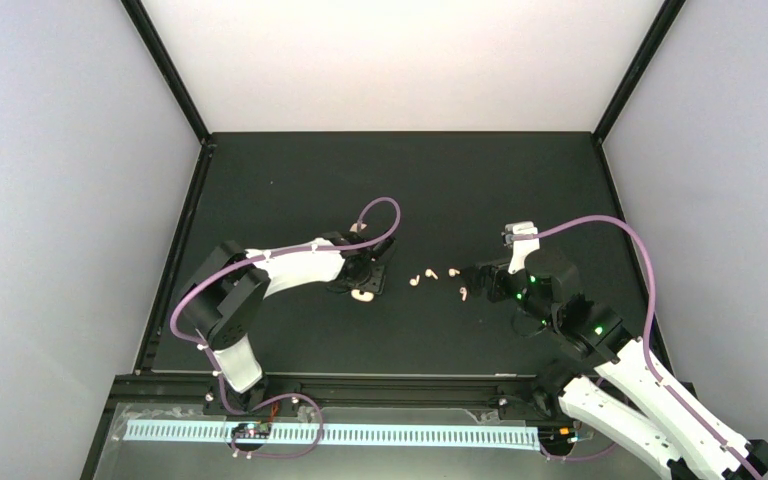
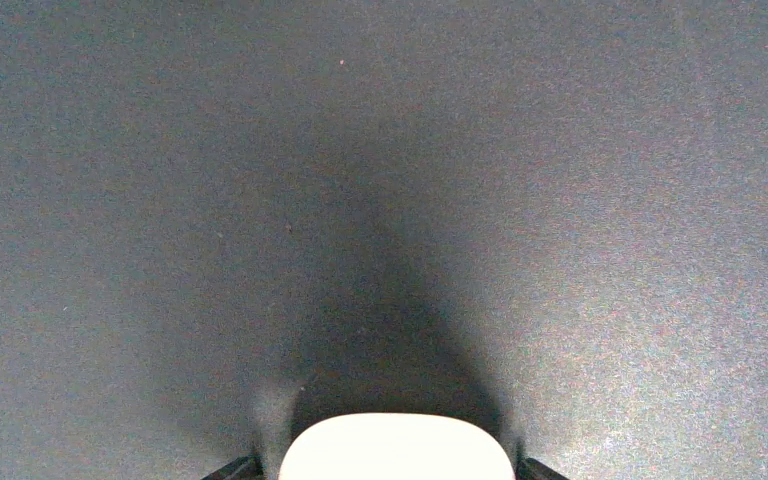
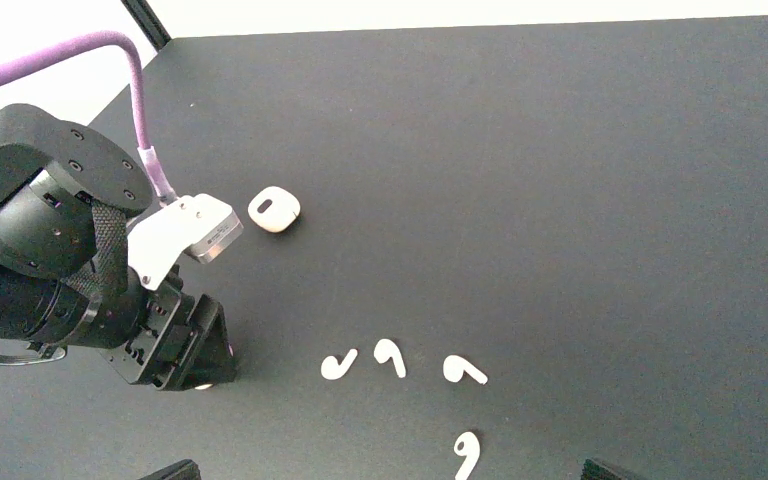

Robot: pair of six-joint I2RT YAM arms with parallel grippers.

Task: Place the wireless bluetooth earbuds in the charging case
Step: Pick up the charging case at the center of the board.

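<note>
Left wrist: left end effector (image 2: pixel 388 467) straddles case (image 2: pixel 396 445) at 6 o'clock, likely to steady it, grip unclear; right end effector (image 3: pixel 388 468) gapes, empty.

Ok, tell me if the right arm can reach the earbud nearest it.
Probably yes: the right gripper is open just short of that earbud, with only bare table between them.

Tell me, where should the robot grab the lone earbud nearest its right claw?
Probably across its rounded head, coming straight down from above: the earbud lies flat on the table, its stem is thin, and it sits apart from the other three.
</note>
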